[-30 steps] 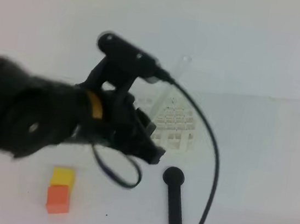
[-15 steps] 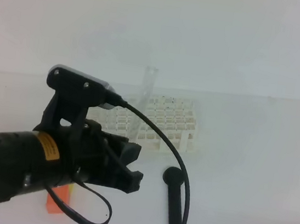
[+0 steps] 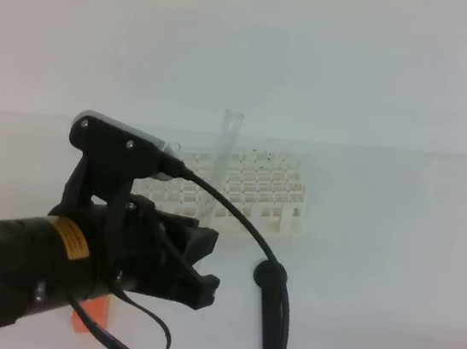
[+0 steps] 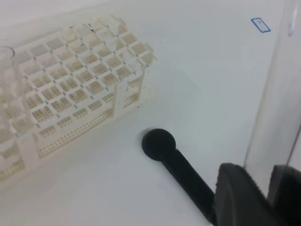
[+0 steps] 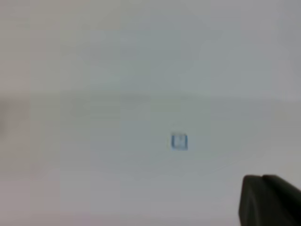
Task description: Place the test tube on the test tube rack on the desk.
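Note:
A clear test tube (image 3: 226, 152) stands nearly upright above the left front part of the white test tube rack (image 3: 257, 191). My left gripper (image 3: 203, 252) is shut on its lower end. In the left wrist view the test tube (image 4: 277, 94) rises between the dark fingers of my left gripper (image 4: 263, 190), and the test tube rack (image 4: 80, 84) lies to the left on the white desk (image 4: 211, 84). Only a dark bit of my right gripper (image 5: 270, 200) shows, over bare desk (image 5: 117, 117); it holds nothing that I can see.
A black tool with a round head (image 3: 272, 304) lies on the desk in front of the rack. An orange block (image 3: 92, 318) peeks out under my left arm. Another clear tube rim (image 4: 5, 56) shows at the rack's left end. A small blue mark (image 5: 179, 141) is on the desk at the right.
My left arm has drawn back and down toward the near left. The tube went from tilted over the rack's back to nearly upright at its left front. In the last half second little moved.

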Controlling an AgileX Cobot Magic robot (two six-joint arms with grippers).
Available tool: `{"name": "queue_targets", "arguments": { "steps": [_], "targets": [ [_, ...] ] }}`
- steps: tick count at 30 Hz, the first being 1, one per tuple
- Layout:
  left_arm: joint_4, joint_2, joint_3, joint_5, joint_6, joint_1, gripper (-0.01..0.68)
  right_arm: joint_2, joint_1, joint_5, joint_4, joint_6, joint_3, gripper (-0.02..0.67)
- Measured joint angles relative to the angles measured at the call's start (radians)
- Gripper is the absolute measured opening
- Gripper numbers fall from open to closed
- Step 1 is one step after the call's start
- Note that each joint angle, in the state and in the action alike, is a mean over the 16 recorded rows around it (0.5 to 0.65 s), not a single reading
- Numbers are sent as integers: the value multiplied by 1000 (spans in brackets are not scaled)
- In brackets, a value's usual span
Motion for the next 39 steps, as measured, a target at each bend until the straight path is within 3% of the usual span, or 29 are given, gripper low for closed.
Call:
{"name": "queue_targets", "arguments": {
  "steps": [10, 15, 20, 32, 39],
  "targets": [
    [46, 0, 1, -94, 59, 0, -1, 0, 0, -295, 215, 225, 3, -1],
    [84, 1, 1, -143, 81, 0, -1, 0, 0, -318, 267, 337, 1, -1],
    [117, 5, 1, -173, 94, 1, -1, 0, 0, -259, 223, 387, -22, -1],
    [171, 19, 13, -269, -4, 1, -1, 32, 0, -19, -35, 260, -232, -1],
    [205, 20, 35, -343, -99, 1, -1, 153, 5, 131, 39, -1, -383, -1]
  ]
}}
